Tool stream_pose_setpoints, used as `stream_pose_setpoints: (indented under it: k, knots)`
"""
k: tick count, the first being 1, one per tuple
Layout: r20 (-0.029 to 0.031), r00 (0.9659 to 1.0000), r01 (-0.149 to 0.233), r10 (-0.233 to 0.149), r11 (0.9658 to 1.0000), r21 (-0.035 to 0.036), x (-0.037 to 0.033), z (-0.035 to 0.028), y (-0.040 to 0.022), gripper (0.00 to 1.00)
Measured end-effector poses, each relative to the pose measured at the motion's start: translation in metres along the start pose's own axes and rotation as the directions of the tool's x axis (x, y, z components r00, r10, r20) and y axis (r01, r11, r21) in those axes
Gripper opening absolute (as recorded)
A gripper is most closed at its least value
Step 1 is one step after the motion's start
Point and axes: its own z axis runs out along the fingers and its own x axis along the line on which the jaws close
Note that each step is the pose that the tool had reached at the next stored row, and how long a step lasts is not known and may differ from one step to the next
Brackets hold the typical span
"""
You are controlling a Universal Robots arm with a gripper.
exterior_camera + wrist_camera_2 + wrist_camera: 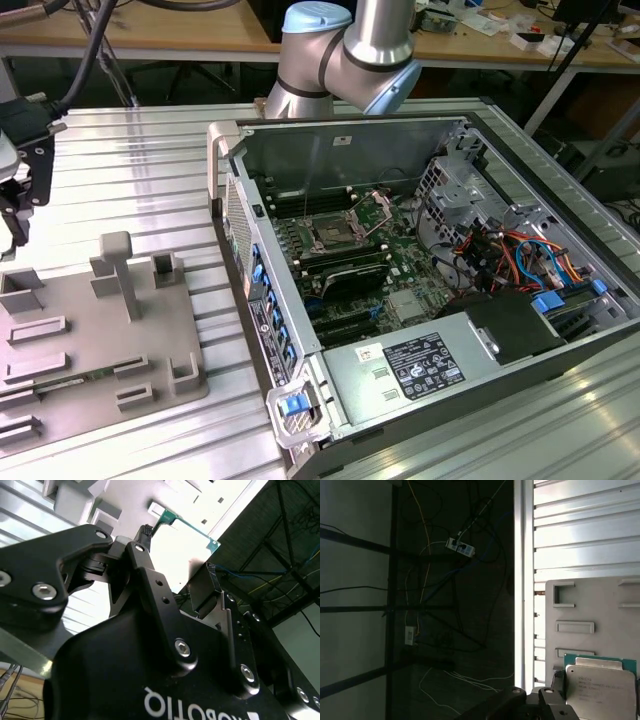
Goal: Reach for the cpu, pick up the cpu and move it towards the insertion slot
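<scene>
cpu [600, 685] is in the gripper [176, 559]. Fingers are closed on opposite edges, pale lid toward the first wrist camera, green edge visible in both wrist views. One finger pad [558, 682] sits right against the chip's side. It looks lifted, not resting: the grey fixture plate [150, 340] lies behind it in the wrist views, apart from it.

In the exterior view the hand hangs at that view's left edge, over the far end of the plate. The insertion slot [333, 233] is well apart, inside the open computer case [340, 150] near the middle of the view. It has a shiny frame and a dark centre.

Step in hand, my read: pick is done, transfer barely started.

To do the carry well:
- hold the chip flat, no tilt. The edge grip is thin, so a jolt could let it slip
- don't squeeze harder, the board could flex
- the case side wall [232, 200] stands between hand and slot, so clear it with margin
- go slow near the memory slots [350, 272] and the wire levers at the socket frame
- fix the chip's rotation to the socket square while in open air over the ribbed table [130, 170]
</scene>
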Motion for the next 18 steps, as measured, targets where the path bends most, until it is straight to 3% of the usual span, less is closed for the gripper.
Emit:
stream_pose_setpoints:
  k: [14,18]
  knots:
    - [0.0000,1.0000,0.000,0.000,1.0000,0.0000,-0.0168,-0.0006,-0.0005,0.55]
    - [0.0006,1.0000,0.000,0.000,1.0000,0.0001,-0.0167,-0.0080,-0.0004,0.55]
